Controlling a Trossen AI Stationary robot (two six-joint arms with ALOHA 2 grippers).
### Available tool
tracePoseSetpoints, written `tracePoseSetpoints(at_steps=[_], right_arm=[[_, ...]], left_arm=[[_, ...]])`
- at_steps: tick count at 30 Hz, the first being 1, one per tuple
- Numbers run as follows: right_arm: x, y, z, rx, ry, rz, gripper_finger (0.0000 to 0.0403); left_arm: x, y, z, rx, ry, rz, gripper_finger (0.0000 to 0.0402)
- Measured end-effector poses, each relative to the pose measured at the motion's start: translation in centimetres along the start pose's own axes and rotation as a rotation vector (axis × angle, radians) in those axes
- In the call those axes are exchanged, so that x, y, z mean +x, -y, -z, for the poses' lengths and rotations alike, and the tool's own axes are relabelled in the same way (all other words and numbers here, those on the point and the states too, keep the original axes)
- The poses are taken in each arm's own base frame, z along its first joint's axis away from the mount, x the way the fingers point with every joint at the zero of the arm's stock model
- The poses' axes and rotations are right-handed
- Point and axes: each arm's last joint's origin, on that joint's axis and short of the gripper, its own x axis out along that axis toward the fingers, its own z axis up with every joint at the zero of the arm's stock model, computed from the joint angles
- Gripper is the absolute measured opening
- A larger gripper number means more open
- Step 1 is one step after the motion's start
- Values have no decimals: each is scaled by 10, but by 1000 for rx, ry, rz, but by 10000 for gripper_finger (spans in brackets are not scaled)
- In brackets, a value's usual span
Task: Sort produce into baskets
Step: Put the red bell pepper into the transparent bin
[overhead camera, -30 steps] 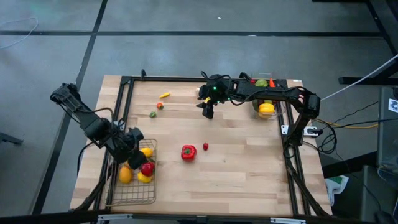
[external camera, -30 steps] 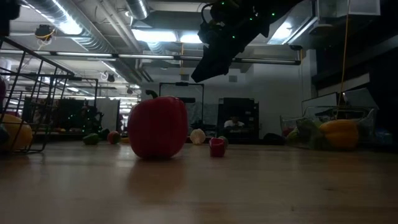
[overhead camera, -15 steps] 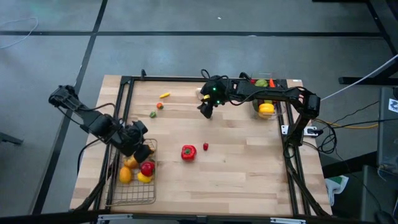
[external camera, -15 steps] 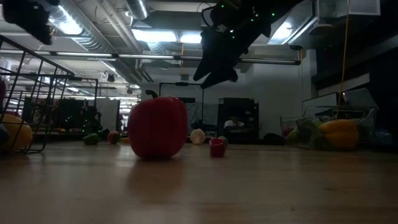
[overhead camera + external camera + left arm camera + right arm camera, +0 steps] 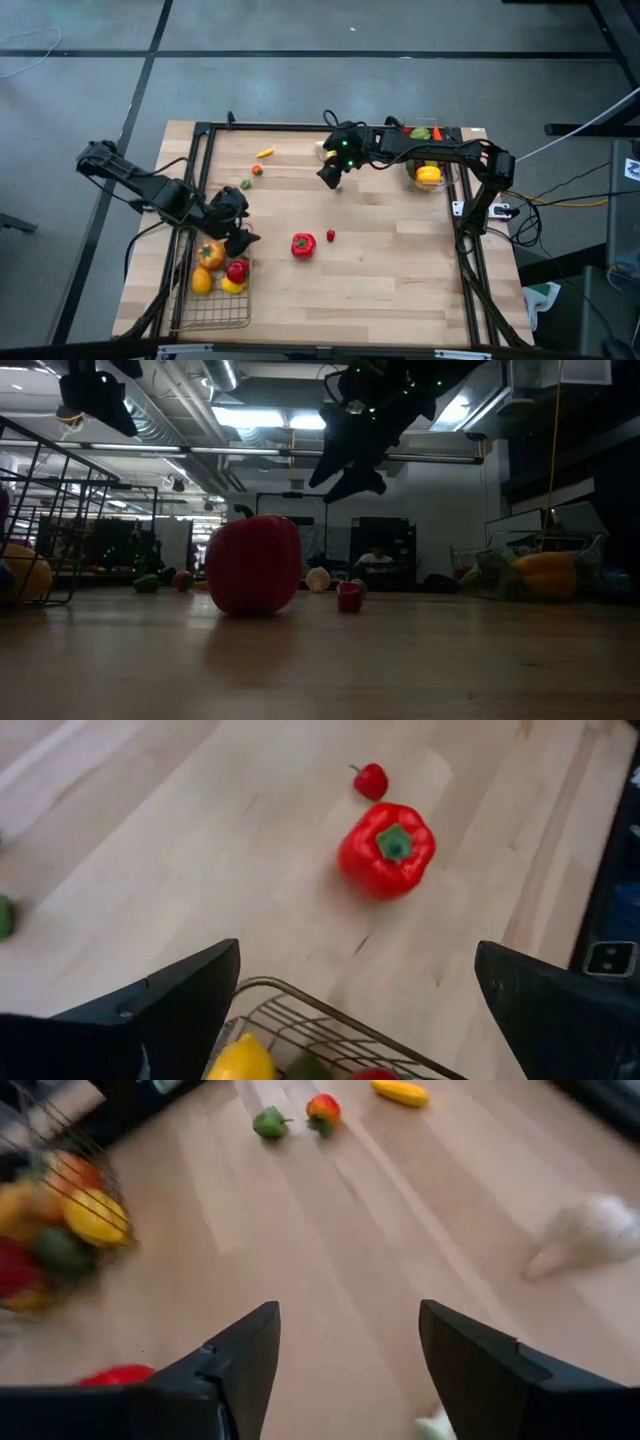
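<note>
Left gripper [image 5: 237, 230]: fingers spread wide with nothing between them, above the wire-mesh basket's [image 5: 213, 318] inner rim, at 8 o'clock on the table [image 5: 390, 290].
Right gripper [image 5: 328, 176]: fingers parted and empty, raised over the boards at 12 o'clock, near a pale piece [image 5: 322, 152].
Wire-mesh basket contents: orange pepper [image 5: 211, 254], small red fruit [image 5: 237, 270], yellow pieces [image 5: 203, 282].
Clear bin [image 5: 431, 160]: at 2 o'clock, holding a yellow pepper [image 5: 428, 175] with green and orange pieces behind it.
Red bell pepper [image 5: 303, 244]: upright on the table near centre, just at 3 o'clock of the left gripper.
Tiny red piece [image 5: 330, 236]: just beside the red bell pepper, apart from it.
Loose at 11 o'clock: yellow piece [image 5: 264, 153], red-orange piece [image 5: 256, 170], green piece [image 5: 245, 184].
</note>
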Motion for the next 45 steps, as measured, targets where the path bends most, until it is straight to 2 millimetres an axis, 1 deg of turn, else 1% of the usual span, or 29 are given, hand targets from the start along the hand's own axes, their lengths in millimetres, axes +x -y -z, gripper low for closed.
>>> tracePoseSetpoints(at_steps=[3, 6, 9, 12, 17, 20, 23, 25, 28, 31, 34, 37, 41, 45], right_arm=[[0, -3, -3, 60, 12, -80, 239], [0, -15, -3, 42, -3, -211, 239], [2, -40, 6, -6, -42, -328, 239], [4, -70, 18, -90, -57, -385, 239], [3, -121, 43, -296, -28, -394, 239], [1, -145, 59, -382, 3, -323, 239], [-1, -162, 71, -464, 49, -235, 239], [-3, -170, 77, -509, 69, -197, 239], [-5, -180, 85, -568, 80, -183, 239], [0, -186, 92, -612, 90, -172, 239], [12, -191, 96, -649, 113, -183, 239], [27, -193, 104, -696, 109, -175, 239], [41, -193, 108, -758, 125, -144, 239], [52, -189, 110, -761, 123, -127, 239]], left_arm=[[1, -2, -2, -10, 3, -12, 400], [2, -3, -4, -6, 6, -18, 400], [2, -3, -4, 29, 8, -20, 400], [2, -3, -4, 49, 9, -21, 400], [2, -3, -4, 49, 10, -22, 400], [2, -3, -4, 43, 12, -21, 400], [2, -3, -4, 41, 14, -20, 400], [2, -3, -4, 40, 15, -21, 400], [2, -3, -4, 40, 22, -26, 400], [2, -3, -5, 39, 31, -32, 400], [2, -3, -5, 35, 36, -29, 400], [2, -2, -6, 32, 42, -20, 400], [2, -1, -7, 50, 52, -10, 400], [2, -1, -7, 52, 55, -15, 400]])
